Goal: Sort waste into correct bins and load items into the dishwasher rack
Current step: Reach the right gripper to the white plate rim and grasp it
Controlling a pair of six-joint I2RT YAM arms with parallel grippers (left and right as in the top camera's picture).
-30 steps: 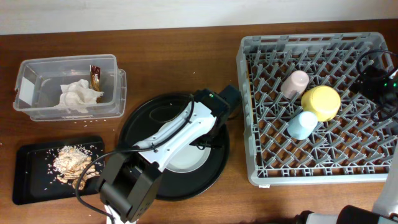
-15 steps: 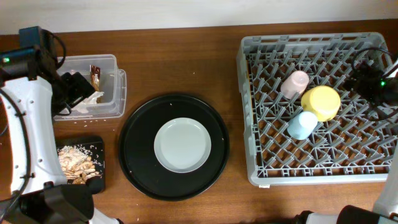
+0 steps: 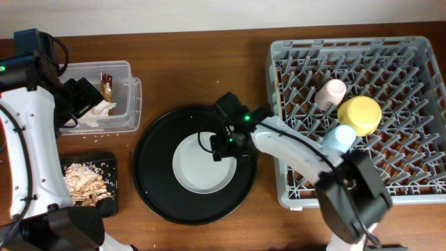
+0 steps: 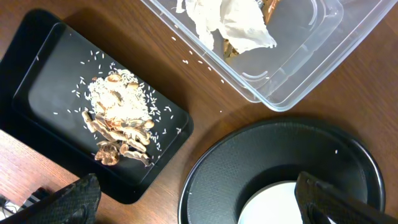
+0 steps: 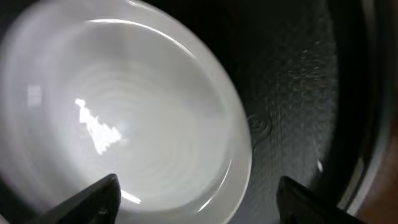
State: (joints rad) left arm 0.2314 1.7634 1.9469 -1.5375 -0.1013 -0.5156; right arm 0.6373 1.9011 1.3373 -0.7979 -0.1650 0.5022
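The round pale grey plate [image 3: 202, 167] lies in the large round black tray [image 3: 157, 174]. My right gripper [image 3: 220, 146] is open low over the plate's upper right rim. In the right wrist view the plate [image 5: 118, 106] fills the left part of the frame and the gripper [image 5: 205, 202] straddles its rim. My left gripper [image 3: 81, 97] is open and empty above the clear tub [image 3: 42, 73]. The tub holds white tissue [image 3: 94, 115] and the brown-gold wrapper [image 3: 106, 86]. Food scraps [image 3: 83, 185] lie on the flat black tray [image 3: 31, 209]. The pink cup [image 3: 331, 93], yellow bowl [image 3: 360, 115] and light-blue cup [image 3: 339, 138] sit in the grey rack [image 3: 293, 181].
The left wrist view shows the open gripper [image 4: 205, 208], the scraps [image 4: 118, 118] on the flat tray [image 4: 43, 68], the tub [image 4: 292, 68] with tissue [image 4: 230, 25], and the round tray [image 4: 280, 155]. My right arm [image 3: 300, 153] crosses the rack's left edge.
The right arm swung from the rack's far right side to the plate. The left arm left the plate a second ago and has stayed over the tub since.
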